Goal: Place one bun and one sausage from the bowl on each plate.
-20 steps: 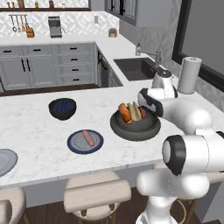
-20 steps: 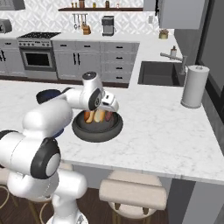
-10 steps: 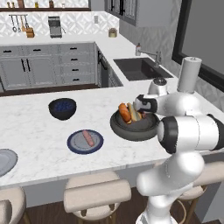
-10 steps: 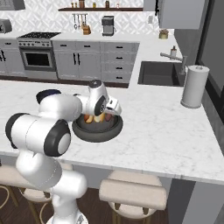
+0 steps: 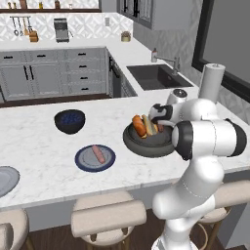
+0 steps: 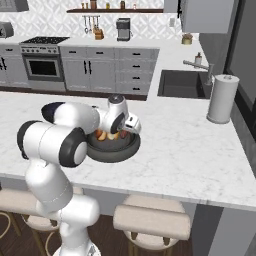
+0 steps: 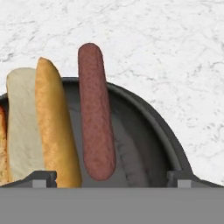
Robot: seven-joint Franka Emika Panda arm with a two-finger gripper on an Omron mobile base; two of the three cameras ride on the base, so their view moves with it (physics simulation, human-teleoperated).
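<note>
The wide dark bowl [image 5: 146,145] sits on the island counter with long buns [image 5: 140,125] and a sausage in it. My gripper [image 5: 157,122] hangs low over the bowl's right side, open. In the hand view the fingertips [image 7: 42,178] stand wide apart, and the brown sausage [image 7: 95,111] lies between them against the bowl's wall [image 7: 153,118]. A golden bun [image 7: 54,127] and a pale bun [image 7: 22,127] lie left of it. The blue-rimmed plate [image 5: 82,161] holds one sausage [image 5: 98,154]. The light grey plate [image 5: 5,181] lies at the far left edge. From the right base view the gripper [image 6: 120,132] is over the bowl [image 6: 114,150].
A small black bowl with a blue inside [image 5: 69,120] stands behind the blue-rimmed plate. A paper towel roll [image 5: 211,80] stands at the counter's far right beside the sink [image 5: 156,75]. Stools line the counter's near edge.
The hand has come down and toward the bowl, and the elbow has risen. The jaws stay open. Plates and bowls have not moved.
</note>
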